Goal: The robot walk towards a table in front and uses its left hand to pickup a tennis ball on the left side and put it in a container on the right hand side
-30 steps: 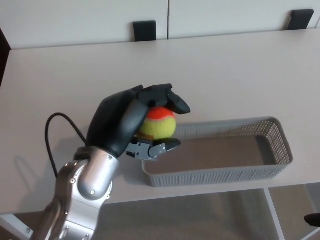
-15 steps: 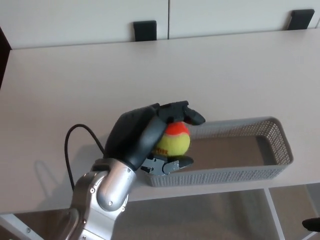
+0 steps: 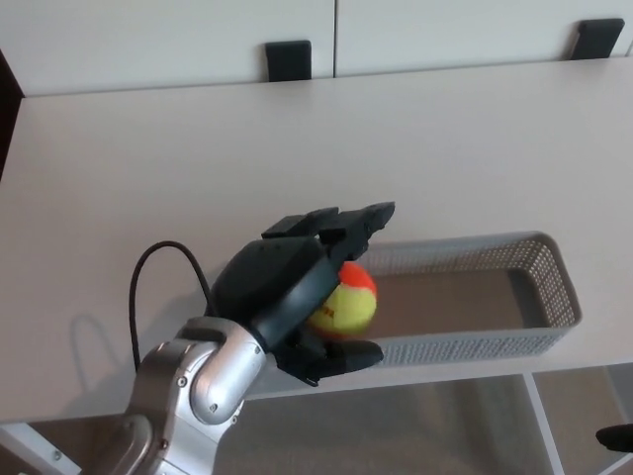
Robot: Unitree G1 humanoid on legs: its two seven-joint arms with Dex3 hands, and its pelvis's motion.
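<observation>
Pale beige table [image 3: 445,139], wide, taking up most of the view; white panelled wall [image 3: 178,35] behind it, with one black bracket [image 3: 288,58] at the far centre of the table edge and a second at the far right. Grey mesh container [image 3: 465,346], long and rectangular, set at the near right of the table, lengthwise along the near edge. Left hand [image 3: 287,292], black, on a silver forearm [image 3: 188,386], reaching in from the near left and raised over the container's left end. Fingers [image 3: 341,223] apart: upper pair stretched straight out above the ball, thumb [image 3: 341,354] spread below it, not clamped. Tennis ball [image 3: 348,302], yellow with an orange top, between fingers and thumb, close against the palm, above the container's left end; contact with the container not discernible. Black cable [image 3: 148,277] looped just left of the wrist.
</observation>
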